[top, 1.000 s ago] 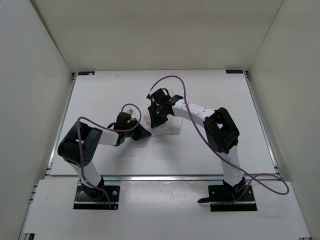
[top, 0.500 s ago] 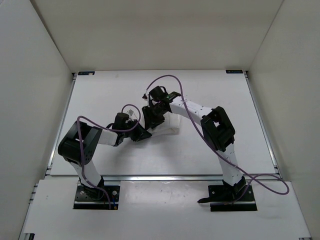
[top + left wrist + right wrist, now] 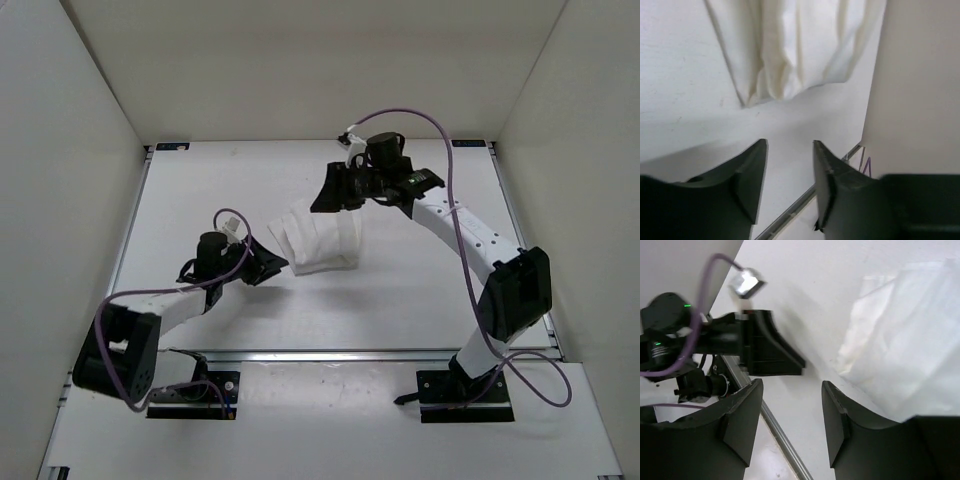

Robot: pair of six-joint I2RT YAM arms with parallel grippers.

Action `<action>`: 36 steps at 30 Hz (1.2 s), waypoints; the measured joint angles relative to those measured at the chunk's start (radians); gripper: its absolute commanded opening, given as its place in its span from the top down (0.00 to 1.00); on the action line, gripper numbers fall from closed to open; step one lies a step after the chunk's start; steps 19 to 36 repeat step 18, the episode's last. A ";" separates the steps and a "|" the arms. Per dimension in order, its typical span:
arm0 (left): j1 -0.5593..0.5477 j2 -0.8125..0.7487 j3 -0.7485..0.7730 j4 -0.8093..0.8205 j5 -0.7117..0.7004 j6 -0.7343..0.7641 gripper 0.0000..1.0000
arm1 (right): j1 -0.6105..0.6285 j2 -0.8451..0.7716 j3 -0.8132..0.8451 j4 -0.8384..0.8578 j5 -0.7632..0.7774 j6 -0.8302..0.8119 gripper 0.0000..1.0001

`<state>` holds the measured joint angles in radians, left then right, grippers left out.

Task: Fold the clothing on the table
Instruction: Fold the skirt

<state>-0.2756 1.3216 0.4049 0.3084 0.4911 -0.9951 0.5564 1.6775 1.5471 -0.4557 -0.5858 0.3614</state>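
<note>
The clothing (image 3: pixel 316 238) is a white, creased garment lying in a folded bundle near the middle of the table (image 3: pixel 430 290). My left gripper (image 3: pixel 278 266) sits just off its near-left corner, apart from the fabric, open and empty. In the left wrist view the clothing (image 3: pixel 790 50) lies beyond the gripper (image 3: pixel 789 150), with only bare table between the fingers. My right gripper (image 3: pixel 326 200) hovers over the bundle's far edge, also open and empty. The right wrist view shows the clothing (image 3: pixel 910 355) to the right of the gripper (image 3: pixel 792 390), with the left gripper (image 3: pixel 771 349) beyond.
A metal rail (image 3: pixel 330 353) runs along the table's near edge and also shows as the rail (image 3: pixel 785 440) in the right wrist view. White walls enclose the table on three sides. A purple cable (image 3: pixel 455 200) loops over the right arm.
Both grippers have opened and let go of the clothing. The left arm drew back to the near left and the right arm rose toward the far right, leaving the folded bundle uncovered.
</note>
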 measured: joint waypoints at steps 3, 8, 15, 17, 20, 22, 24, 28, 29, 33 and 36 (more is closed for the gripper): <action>0.048 -0.119 -0.002 -0.067 0.035 0.039 0.32 | -0.065 -0.004 -0.099 0.076 -0.037 0.044 0.53; 0.121 -0.299 0.031 -0.269 0.061 0.146 0.01 | -0.071 -0.001 -0.228 0.090 -0.027 0.065 0.53; 0.105 -0.402 0.160 -0.549 0.010 0.343 0.02 | -0.049 -0.061 -0.301 0.046 0.088 0.019 0.51; 0.105 -0.417 0.177 -0.602 -0.005 0.383 0.01 | -0.047 -0.087 -0.311 0.036 0.116 0.003 0.52; 0.105 -0.418 0.183 -0.625 -0.008 0.399 0.01 | -0.047 -0.095 -0.311 0.034 0.131 -0.003 0.51; 0.105 -0.418 0.183 -0.625 -0.008 0.399 0.01 | -0.047 -0.095 -0.311 0.034 0.131 -0.003 0.51; 0.105 -0.418 0.183 -0.625 -0.008 0.399 0.01 | -0.047 -0.095 -0.311 0.034 0.131 -0.003 0.51; 0.105 -0.418 0.183 -0.625 -0.008 0.399 0.01 | -0.047 -0.095 -0.311 0.034 0.131 -0.003 0.51; 0.105 -0.418 0.183 -0.625 -0.008 0.399 0.01 | -0.047 -0.095 -0.311 0.034 0.131 -0.003 0.51; 0.105 -0.418 0.183 -0.625 -0.008 0.399 0.01 | -0.047 -0.095 -0.311 0.034 0.131 -0.003 0.51; 0.105 -0.418 0.183 -0.625 -0.008 0.399 0.01 | -0.047 -0.095 -0.311 0.034 0.131 -0.003 0.51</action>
